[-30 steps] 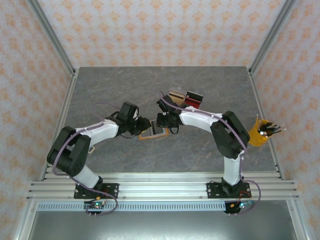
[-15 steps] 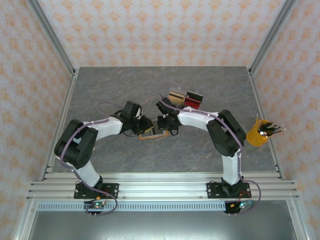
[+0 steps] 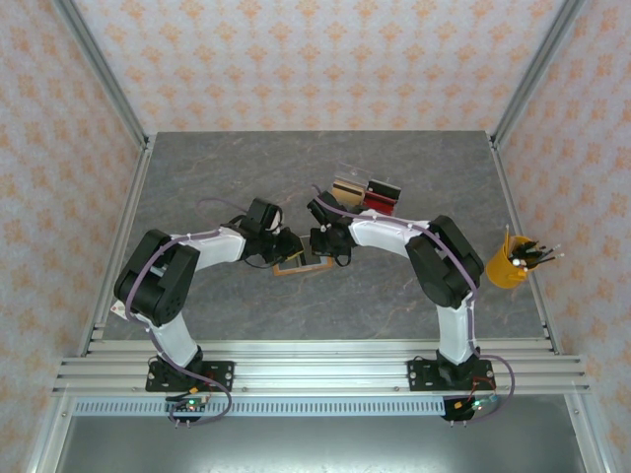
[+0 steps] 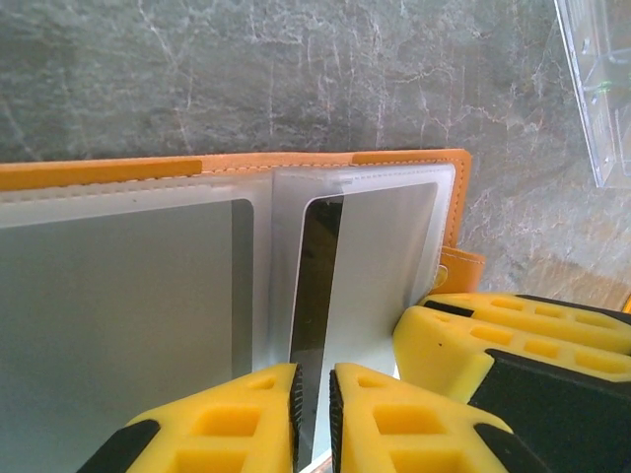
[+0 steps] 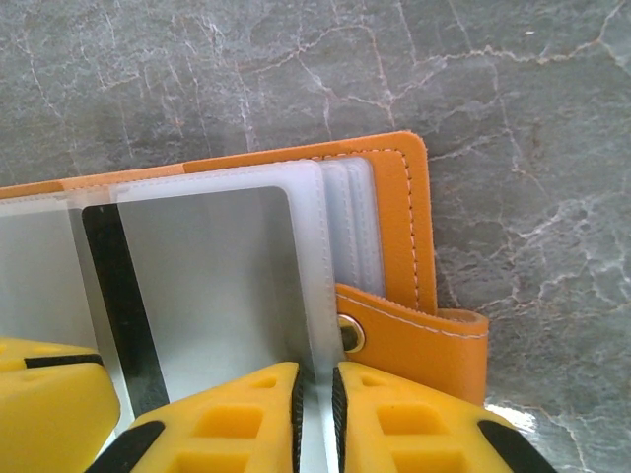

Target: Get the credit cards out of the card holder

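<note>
Noted left fingers [image 4: 294, 409] and right fingers [image 5: 294, 409] still part open at card holder [image 5: 404, 227] sleeves, seemingly. The credit cards [image 5: 207, 276] looked thin, stiff, slick; I judged an exposed edge the best grip.

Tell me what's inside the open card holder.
The card holder's clear sleeves hold grey cards, one with a black stripe; sleeves stacked underneath hide their contents.

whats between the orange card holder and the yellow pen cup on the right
The right arm, its dark elbow crossing that stretch, in the top external view.
</note>
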